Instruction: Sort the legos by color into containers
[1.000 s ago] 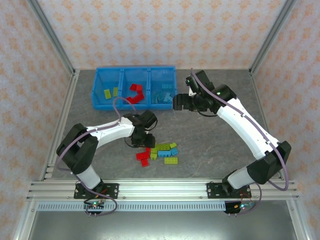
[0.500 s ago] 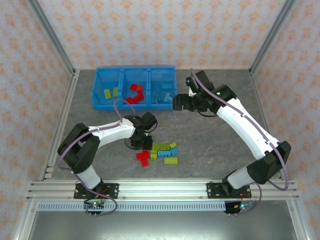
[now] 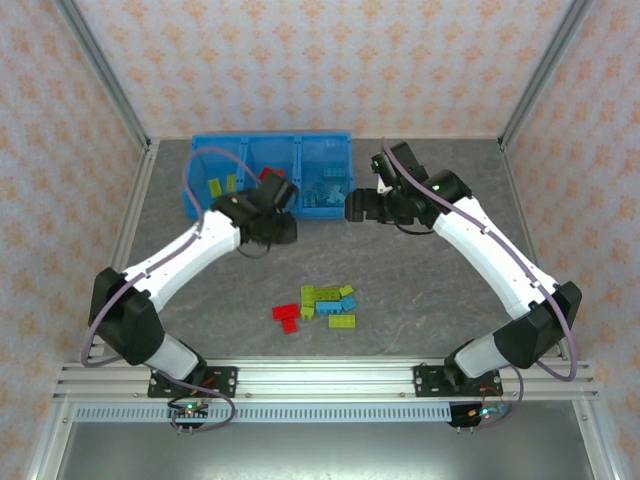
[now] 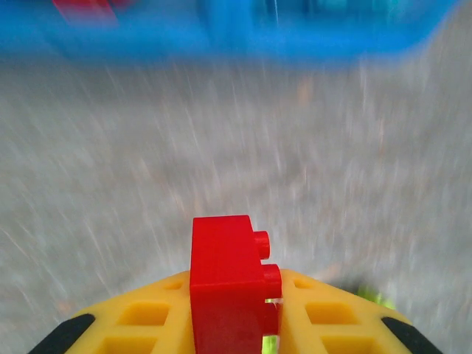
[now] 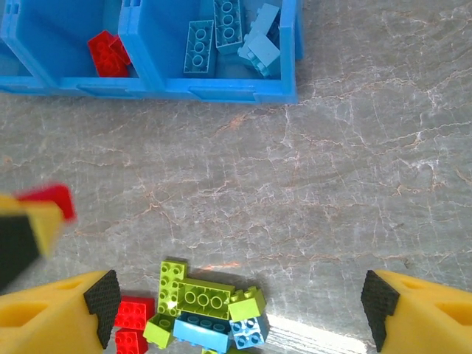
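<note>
Left wrist: left gripper clamps a red brick across its studs and underside, bin ahead; likely light, stiff, slick; right gripper apart above the pile.

No writing, label, brand, number or sign can be read. The legos and the blue containers have plain moulded faces. The walls carry a repeating orange ornament, with no lettering in it.
</note>
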Controlling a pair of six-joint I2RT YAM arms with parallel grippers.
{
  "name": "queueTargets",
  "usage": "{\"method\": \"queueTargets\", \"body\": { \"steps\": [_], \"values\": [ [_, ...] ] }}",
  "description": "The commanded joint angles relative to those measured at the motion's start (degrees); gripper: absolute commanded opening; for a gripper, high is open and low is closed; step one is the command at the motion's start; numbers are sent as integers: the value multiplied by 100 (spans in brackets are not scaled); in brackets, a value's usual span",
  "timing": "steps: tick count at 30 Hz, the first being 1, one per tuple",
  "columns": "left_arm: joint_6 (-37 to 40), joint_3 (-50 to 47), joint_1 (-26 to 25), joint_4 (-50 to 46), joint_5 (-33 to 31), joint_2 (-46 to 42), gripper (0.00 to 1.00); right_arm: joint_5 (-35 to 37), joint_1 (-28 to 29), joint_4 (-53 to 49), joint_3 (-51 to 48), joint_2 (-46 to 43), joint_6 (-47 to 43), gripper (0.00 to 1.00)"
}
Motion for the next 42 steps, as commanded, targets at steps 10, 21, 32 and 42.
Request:
{"method": "queueTargets", "body": {
  "steps": [10, 21, 32, 42],
  "values": [
    [753, 3839, 1380, 267, -817, 3510, 31, -37, 15, 233, -316, -451, 321, 87],
    [401, 4350, 1599, -126, -339, 3777, 40, -58, 19, 363, -565, -653, 451, 87],
    [748, 1440, 690, 183, -140, 610, 39, 99, 16, 366, -611, -438, 387, 88],
    [828, -537, -1137, -314, 720, -583, 40, 401, 22, 158, -732, -392, 271, 88]
  ]
}}
